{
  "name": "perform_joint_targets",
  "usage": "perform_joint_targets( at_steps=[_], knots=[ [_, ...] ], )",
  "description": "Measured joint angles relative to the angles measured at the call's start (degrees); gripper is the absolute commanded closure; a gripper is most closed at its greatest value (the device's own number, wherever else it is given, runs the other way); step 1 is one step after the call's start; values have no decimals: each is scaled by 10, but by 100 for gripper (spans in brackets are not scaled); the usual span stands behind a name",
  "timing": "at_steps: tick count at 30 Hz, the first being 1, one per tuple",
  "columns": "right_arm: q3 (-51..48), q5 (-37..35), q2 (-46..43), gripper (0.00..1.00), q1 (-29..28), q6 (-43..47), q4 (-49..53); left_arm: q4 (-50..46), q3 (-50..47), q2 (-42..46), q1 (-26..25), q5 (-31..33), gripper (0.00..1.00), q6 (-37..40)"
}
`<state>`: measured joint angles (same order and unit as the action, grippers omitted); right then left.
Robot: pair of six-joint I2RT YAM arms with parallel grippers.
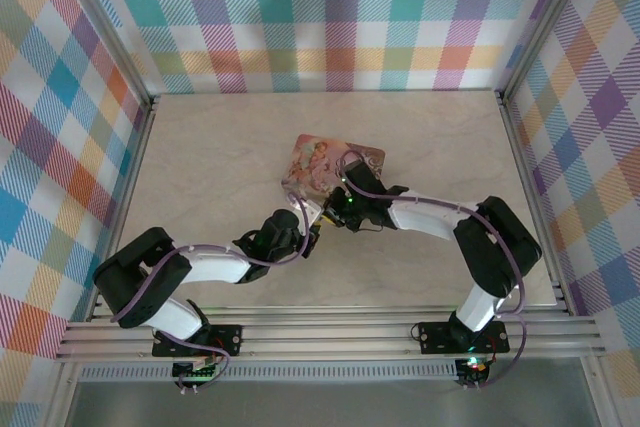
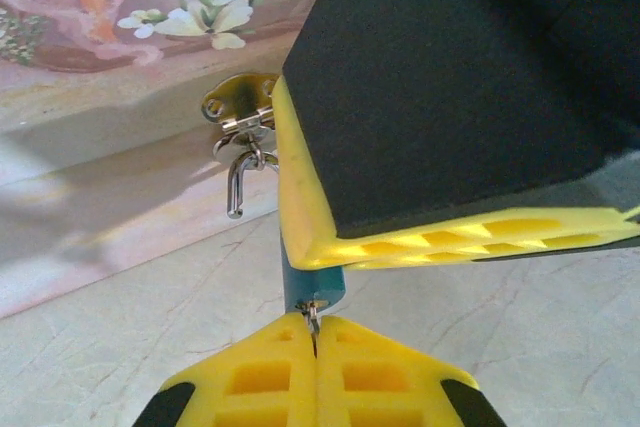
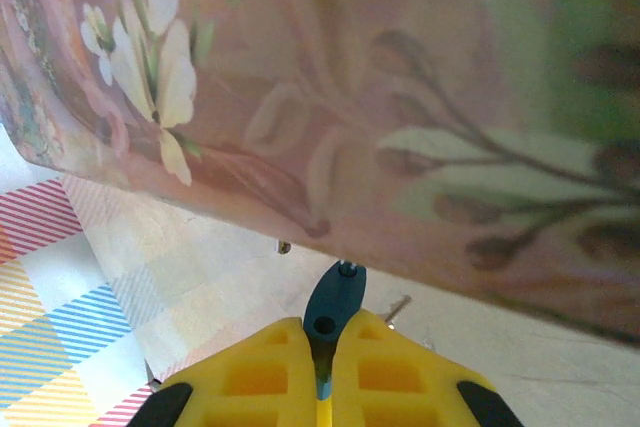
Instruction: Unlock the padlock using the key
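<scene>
The right gripper (image 3: 325, 332) is clamped on a teal-blue piece (image 3: 335, 297) while the left gripper (image 2: 314, 327) pinches what looks like a tiny metal key (image 2: 313, 315) at its lower end. One arm is probably steadying for the other's turn. The small silvery padlock (image 2: 238, 182) hangs by its hooked shackle from the brass hasp (image 2: 240, 102) of the pink flowered tin box (image 2: 100, 37), and the right gripper's yellow finger (image 2: 300, 197) hides whether the teal piece is its body.
</scene>
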<state>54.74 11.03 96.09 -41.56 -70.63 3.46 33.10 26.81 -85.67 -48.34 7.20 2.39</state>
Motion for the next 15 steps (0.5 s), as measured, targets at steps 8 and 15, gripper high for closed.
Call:
perform_joint_targets(
  at_steps=[8, 15],
  knots=[
    [-43, -15, -42, 100, 4, 0, 8, 1, -3, 23, -16, -17, 65, -19],
    [-83, -31, -90, 100, 39, 13, 37, -3, -31, 124, -16, -6, 59, -31]
  ],
)
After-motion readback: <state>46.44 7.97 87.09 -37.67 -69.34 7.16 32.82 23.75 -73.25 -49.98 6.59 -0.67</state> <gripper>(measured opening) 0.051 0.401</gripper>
